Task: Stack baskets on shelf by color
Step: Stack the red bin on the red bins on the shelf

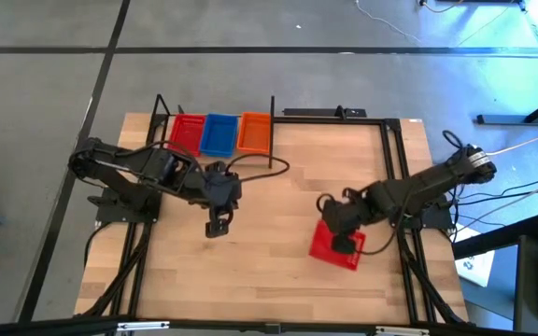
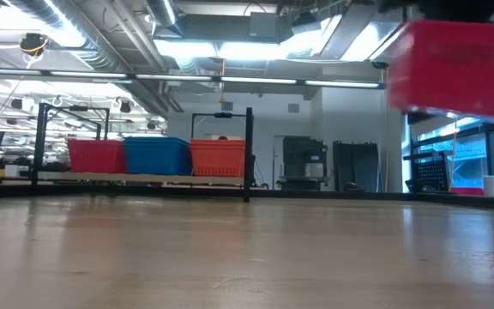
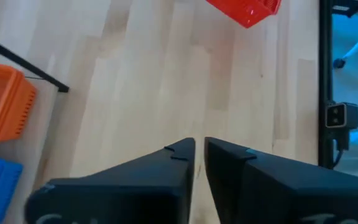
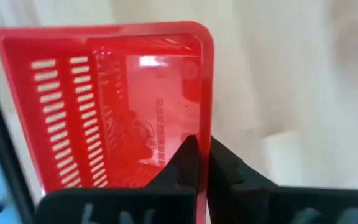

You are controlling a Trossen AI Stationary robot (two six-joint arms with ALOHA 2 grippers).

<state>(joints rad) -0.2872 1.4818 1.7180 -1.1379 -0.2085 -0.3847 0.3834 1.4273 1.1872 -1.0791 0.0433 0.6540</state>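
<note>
A red basket (image 1: 325, 250) hangs in my right gripper (image 1: 345, 245) over the table's right near part. In the low view this red basket (image 2: 461, 64) is well above the tabletop. On the shelf (image 1: 215, 154) at the table's far left, red (image 1: 186, 132), blue (image 1: 219, 133) and orange baskets (image 1: 254, 132) stand side by side on their bottoms. How many are stacked in each I cannot tell. My left gripper (image 1: 218, 225) is shut and holds nothing, over the table's middle, on the near side of the shelf. My right gripper (image 4: 202, 149) pinches one side wall of the red basket at its rim (image 4: 206, 118). One finger is inside the basket and one outside. The fingers come from above, pointing down. The basket is lifted clear of the table, open side up and slightly tilted.
Black metal rods frame the table's far and right edges (image 1: 395, 168). The shelf's upright posts (image 2: 249, 154) rise at its ends. My left arm's black cable (image 1: 271, 171) loops in the air near the orange basket. Bare wood lies between the two grippers (image 1: 269, 233).
</note>
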